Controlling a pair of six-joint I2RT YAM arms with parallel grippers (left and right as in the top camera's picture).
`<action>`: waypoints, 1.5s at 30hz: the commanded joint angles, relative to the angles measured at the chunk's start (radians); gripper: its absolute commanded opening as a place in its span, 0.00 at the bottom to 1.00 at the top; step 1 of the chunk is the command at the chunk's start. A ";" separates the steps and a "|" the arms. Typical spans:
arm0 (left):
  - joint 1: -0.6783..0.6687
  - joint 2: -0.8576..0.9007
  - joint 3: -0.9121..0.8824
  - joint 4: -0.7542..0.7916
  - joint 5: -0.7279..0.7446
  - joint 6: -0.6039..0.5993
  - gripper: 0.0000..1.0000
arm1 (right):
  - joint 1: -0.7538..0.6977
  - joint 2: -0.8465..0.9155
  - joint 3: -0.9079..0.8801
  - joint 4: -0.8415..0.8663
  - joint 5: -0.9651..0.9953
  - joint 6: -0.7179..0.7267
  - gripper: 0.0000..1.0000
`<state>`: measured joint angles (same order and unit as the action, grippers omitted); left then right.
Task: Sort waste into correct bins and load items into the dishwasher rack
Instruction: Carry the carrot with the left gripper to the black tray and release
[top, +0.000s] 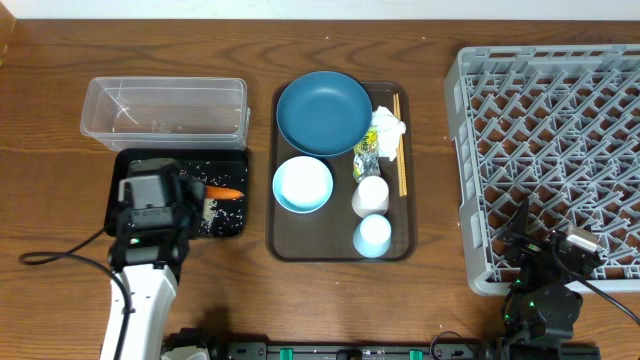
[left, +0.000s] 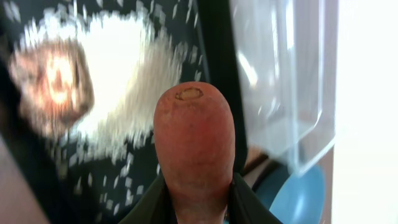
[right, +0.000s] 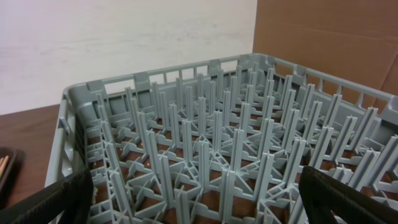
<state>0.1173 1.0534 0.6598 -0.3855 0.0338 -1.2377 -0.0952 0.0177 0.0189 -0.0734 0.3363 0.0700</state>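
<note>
Brown wooden table (top: 45, 130), white wall (right: 93, 43) beyond — my left gripper (top: 200, 192) clamps the carrot (left: 194, 149); my right gripper (right: 199, 205) gapes, rack (right: 217, 124) just ahead.

Rice (left: 124, 68) and brown lump (left: 53, 84), both blurred.

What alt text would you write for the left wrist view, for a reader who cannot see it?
The left gripper grips an orange carrot over a black tray scattered with white rice and a brown food lump. A clear plastic tub fills the picture's right side.
</note>
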 joint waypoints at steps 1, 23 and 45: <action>0.058 0.020 -0.006 0.029 -0.025 0.086 0.20 | -0.003 -0.002 0.005 -0.013 -0.004 -0.003 0.99; 0.092 0.319 -0.006 0.174 -0.024 0.093 0.41 | -0.003 -0.002 0.005 -0.013 -0.004 -0.003 0.99; 0.084 -0.026 -0.006 0.139 0.243 0.102 0.64 | -0.003 -0.002 0.005 -0.013 -0.004 -0.003 0.99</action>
<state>0.2028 1.0885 0.6594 -0.2329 0.1692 -1.1473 -0.0952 0.0177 0.0189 -0.0734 0.3363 0.0700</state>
